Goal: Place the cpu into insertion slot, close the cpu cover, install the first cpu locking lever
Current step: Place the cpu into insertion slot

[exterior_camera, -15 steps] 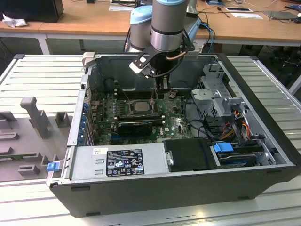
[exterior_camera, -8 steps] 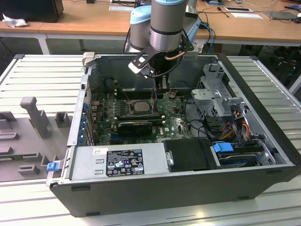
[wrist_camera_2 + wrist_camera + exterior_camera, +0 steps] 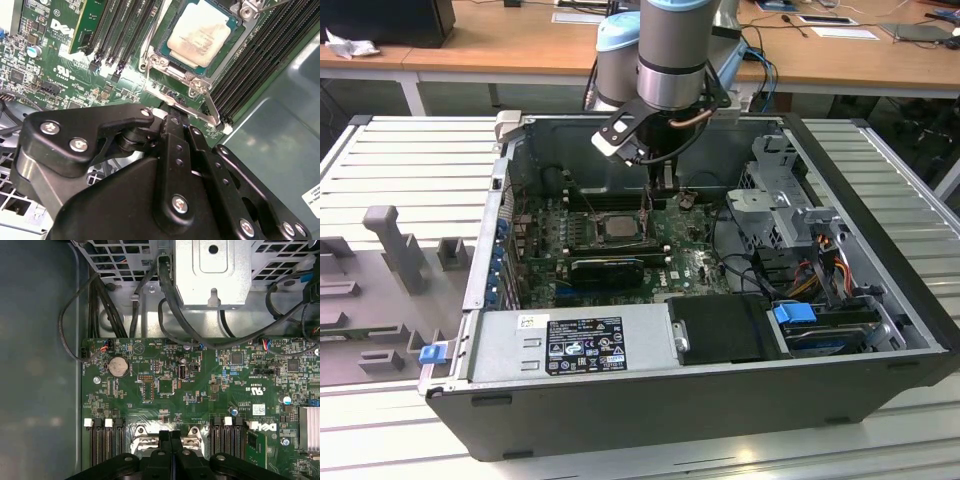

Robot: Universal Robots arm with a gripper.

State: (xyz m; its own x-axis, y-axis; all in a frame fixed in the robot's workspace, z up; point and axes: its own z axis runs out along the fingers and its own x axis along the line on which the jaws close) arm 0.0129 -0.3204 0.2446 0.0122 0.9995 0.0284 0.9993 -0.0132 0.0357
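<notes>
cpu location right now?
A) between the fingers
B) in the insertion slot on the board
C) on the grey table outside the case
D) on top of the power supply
B: in the second wrist view the cpu lies pale face up inside the silver surround of the insertion slot on the green board, while the gripper has its fingers together with no chip between them.

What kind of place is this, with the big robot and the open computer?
Probably a robotics lab or test workshop. A robot arm reaches into an opened desktop computer case that sits on a slatted metal table, and wooden desks with cables and papers stand behind it.
</notes>
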